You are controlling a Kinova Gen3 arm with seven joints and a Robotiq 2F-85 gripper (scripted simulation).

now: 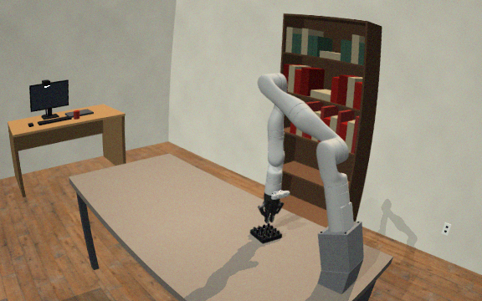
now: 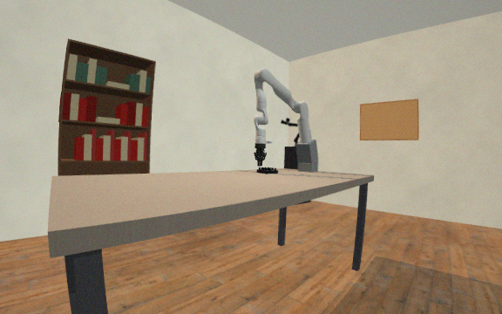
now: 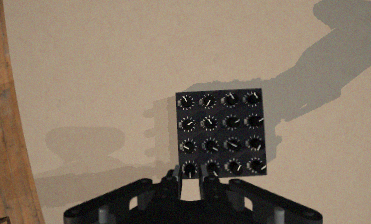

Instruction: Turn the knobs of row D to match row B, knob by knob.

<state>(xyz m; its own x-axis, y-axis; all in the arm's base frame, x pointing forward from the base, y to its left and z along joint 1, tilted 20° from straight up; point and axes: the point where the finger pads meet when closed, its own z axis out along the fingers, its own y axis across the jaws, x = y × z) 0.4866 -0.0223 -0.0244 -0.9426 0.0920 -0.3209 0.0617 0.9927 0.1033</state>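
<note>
The knob box (image 3: 221, 132) is a small black square with four rows of four knobs, each with a white line. It stands on the table near the arm's base and also shows in the top view (image 1: 266, 234) and the exterior view (image 2: 267, 170). My gripper (image 3: 190, 173) hangs above the box, clear of it, pointing down. Its fingers stand a narrow gap apart with nothing between them. In the wrist view the gap lines up with the knob at the bottom left corner of the box (image 3: 189, 169). The printed names are too small to read.
The arm's grey base (image 1: 340, 255) stands on the table close beside the box. A bookcase (image 1: 329, 104) stands behind the arm. The table edge (image 3: 6, 125) runs along the left of the wrist view.
</note>
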